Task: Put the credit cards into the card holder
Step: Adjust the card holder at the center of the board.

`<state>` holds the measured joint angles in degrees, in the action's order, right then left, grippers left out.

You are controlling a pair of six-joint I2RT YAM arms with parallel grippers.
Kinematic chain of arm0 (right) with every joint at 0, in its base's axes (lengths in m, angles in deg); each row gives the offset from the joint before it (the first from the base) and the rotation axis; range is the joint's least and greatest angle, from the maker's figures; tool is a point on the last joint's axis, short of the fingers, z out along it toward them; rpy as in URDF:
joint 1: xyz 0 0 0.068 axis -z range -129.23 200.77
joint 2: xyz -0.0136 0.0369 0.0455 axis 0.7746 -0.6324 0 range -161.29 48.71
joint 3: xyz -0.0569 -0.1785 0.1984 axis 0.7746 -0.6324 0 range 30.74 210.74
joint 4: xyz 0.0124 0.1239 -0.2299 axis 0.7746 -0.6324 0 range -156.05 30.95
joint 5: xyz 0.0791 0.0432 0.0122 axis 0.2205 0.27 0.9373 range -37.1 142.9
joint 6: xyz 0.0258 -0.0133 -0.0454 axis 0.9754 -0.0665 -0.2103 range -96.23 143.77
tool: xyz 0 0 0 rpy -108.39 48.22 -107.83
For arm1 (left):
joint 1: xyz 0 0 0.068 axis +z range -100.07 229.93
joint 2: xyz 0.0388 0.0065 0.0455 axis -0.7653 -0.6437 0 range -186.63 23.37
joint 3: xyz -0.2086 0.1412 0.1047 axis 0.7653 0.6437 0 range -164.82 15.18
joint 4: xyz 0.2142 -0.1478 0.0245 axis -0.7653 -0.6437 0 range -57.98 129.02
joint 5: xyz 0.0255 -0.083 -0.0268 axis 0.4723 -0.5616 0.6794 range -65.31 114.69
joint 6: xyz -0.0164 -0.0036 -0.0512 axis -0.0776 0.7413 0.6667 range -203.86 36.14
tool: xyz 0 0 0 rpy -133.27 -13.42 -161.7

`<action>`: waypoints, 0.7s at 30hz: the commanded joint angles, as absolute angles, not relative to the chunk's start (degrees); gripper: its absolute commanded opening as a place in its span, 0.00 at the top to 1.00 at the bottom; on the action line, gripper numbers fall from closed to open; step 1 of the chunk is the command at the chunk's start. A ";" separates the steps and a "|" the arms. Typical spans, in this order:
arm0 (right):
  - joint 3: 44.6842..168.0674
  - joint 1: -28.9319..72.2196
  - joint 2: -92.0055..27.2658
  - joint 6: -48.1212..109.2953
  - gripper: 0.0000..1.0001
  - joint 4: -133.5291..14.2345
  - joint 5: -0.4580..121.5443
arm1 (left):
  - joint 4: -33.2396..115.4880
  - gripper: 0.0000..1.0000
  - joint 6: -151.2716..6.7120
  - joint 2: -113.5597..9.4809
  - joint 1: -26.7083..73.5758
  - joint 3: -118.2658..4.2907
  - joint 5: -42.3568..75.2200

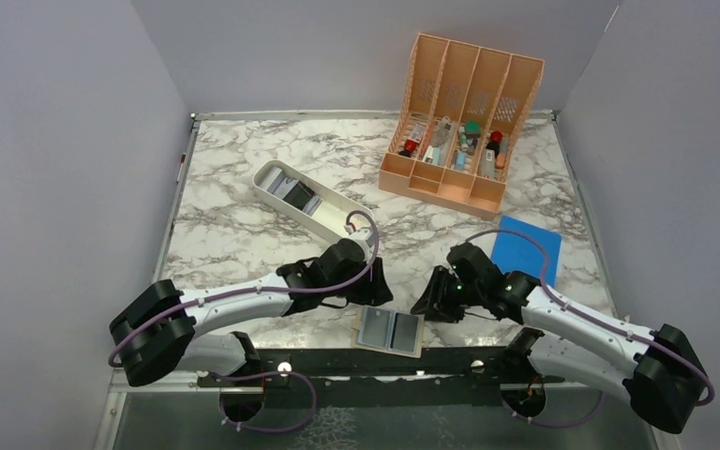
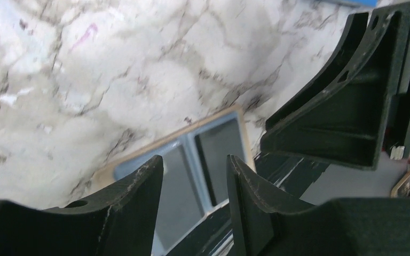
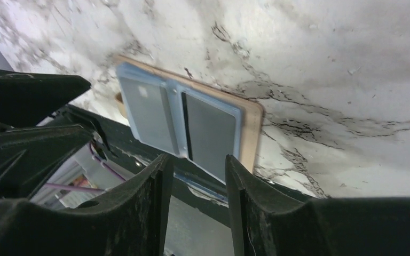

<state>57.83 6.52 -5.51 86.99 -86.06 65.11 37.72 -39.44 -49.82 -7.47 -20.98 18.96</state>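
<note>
The card holder [image 1: 390, 331] lies open and flat at the table's front edge, tan rim outside, blue-grey pockets inside. A grey credit card sits in each pocket [image 3: 147, 109] [image 3: 211, 131]. More credit cards [image 1: 292, 192] lie in the white tray. My left gripper [image 1: 373, 292] hovers just behind the holder's left side, open with nothing between its fingers [image 2: 195, 166]. My right gripper [image 1: 431, 302] is open just right of the holder and holds nothing [image 3: 195, 162]. The holder [image 2: 192, 154] shows between the left fingers.
A long white tray [image 1: 323, 208] lies behind the left arm. The peach slotted organizer [image 1: 459, 122] with small items stands at the back right. A flat bright-blue rectangle [image 1: 525, 248] lies beside the right arm. The black front rail [image 1: 384, 361] runs just below the holder.
</note>
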 commanded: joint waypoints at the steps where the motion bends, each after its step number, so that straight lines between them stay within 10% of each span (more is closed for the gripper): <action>1: 52.68 5.87 -5.53 85.57 0.54 -79.21 72.70 | 33.48 0.49 -39.85 -46.09 -8.25 -16.42 19.62; 12: 47.74 5.61 -8.94 86.91 0.57 -70.67 74.93 | 32.05 0.48 -38.89 -46.46 -9.41 -13.01 18.80; 21: 48.90 5.60 -12.00 83.52 0.66 -67.73 71.16 | 36.90 0.66 -36.93 -49.90 -10.33 -11.50 18.82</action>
<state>47.54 5.93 -9.77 85.99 -71.81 72.48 33.28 -38.45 -48.55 -9.81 -13.00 18.96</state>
